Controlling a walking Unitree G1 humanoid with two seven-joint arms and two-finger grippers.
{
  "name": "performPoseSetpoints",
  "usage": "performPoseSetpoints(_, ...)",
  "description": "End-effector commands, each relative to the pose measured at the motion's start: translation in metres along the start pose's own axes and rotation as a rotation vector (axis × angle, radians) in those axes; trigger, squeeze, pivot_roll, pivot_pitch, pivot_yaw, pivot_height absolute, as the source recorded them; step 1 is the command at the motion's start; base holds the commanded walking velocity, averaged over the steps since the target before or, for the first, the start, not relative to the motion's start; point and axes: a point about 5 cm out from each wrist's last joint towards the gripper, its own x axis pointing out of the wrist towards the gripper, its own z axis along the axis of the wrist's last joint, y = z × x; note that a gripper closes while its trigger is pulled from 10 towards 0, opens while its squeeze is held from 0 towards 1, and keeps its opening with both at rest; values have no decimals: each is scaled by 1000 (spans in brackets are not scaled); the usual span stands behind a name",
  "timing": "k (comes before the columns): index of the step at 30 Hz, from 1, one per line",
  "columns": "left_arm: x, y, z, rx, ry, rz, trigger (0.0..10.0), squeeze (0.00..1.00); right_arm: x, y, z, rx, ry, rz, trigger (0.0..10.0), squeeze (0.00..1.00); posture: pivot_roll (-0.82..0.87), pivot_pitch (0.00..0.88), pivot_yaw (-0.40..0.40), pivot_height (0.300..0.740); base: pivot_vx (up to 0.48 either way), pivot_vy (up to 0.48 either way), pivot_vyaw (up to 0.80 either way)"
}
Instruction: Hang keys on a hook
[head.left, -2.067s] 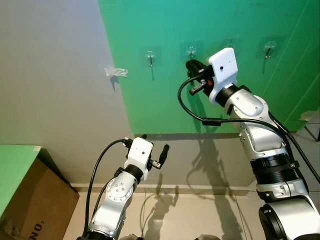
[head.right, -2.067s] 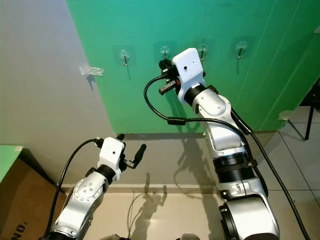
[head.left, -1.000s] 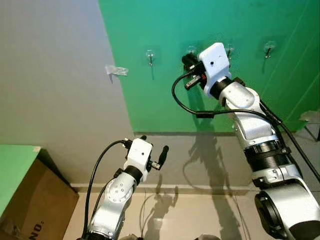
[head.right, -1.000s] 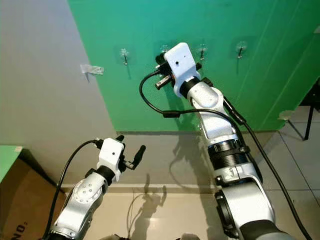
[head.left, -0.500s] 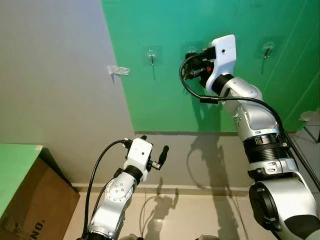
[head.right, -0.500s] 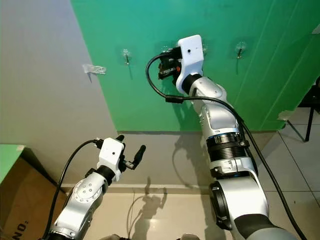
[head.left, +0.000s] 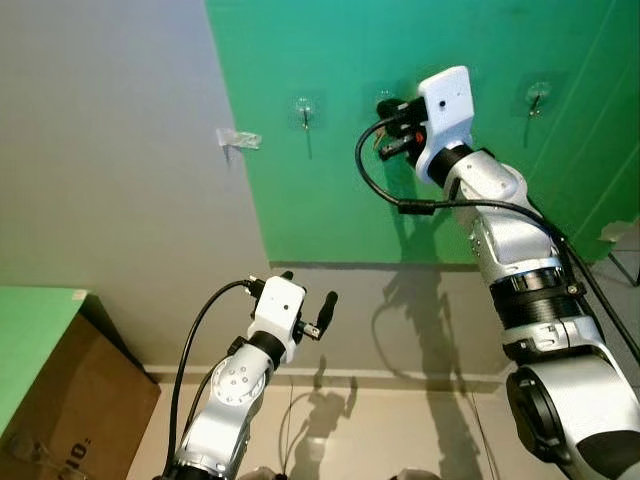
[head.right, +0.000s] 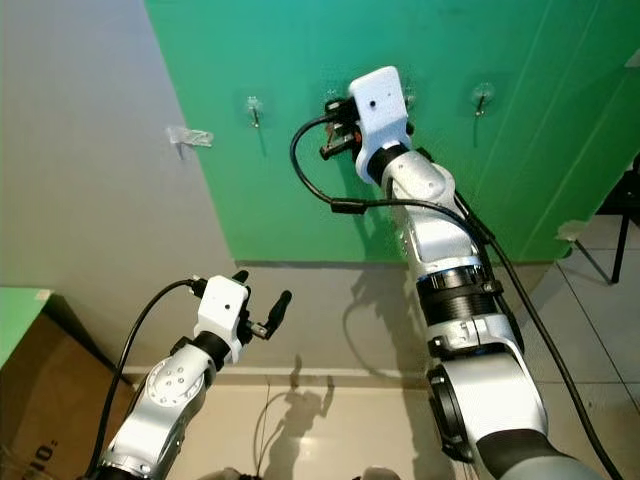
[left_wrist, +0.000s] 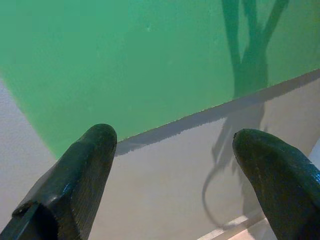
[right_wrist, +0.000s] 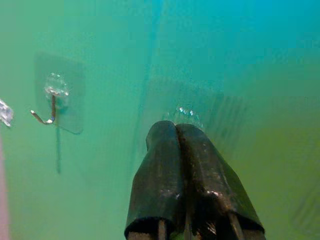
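Several clear adhesive hooks sit in a row on the green wall, among them a left hook and a far right one. My right gripper is raised to the wall, its tips pressed at the pad of the second hook. Its fingers are shut tight together, and whatever is between them is hidden. The neighbouring hook hangs bare. My left gripper is held low in front of the grey wall, open and empty, with its fingers wide apart.
A cardboard box stands at the lower left under a green top. A scrap of tape sticks to the grey wall. Tiled floor lies below, and a dark chair leg is at the right edge.
My right gripper has stayed at the second hook and its wrist has twisted back and forth there. The left arm has stayed put.
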Motion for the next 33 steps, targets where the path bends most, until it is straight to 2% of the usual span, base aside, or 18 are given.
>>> performPoseSetpoints(1,-1,1,0,6,2,8,10000,0,-1,-5,15,-57,-74,-34,0,12,-191,0,73,740,0,0,0)
performPoseSetpoints(9,0,1,0,9,3,3,10000,0,0,-2,9,-28,-59,-9,0,8,-192,0,72,740,0,0,0)
performPoseSetpoints(14,-1,1,-1,11,3,1,10000,0,1,2,1,102,-7,37,0,4,-190,0,70,740,0,0,0)
performPoseSetpoints(18,-1,1,-1,11,3,0,10000,0,1,4,-2,114,9,47,0,4,-190,0,69,740,0,0,0)
performPoseSetpoints(24,-1,1,-1,12,3,-1,10000,0,-2,12,-10,191,59,112,0,0,-191,0,66,740,0,0,0)
performPoseSetpoints(29,-1,0,0,11,3,-3,10000,0,-3,12,-12,206,68,116,0,4,-192,0,68,740,0,0,0)
performPoseSetpoints(33,-1,0,-1,10,4,-5,10000,0,-3,6,-8,169,30,66,0,4,-193,0,69,740,0,0,0)
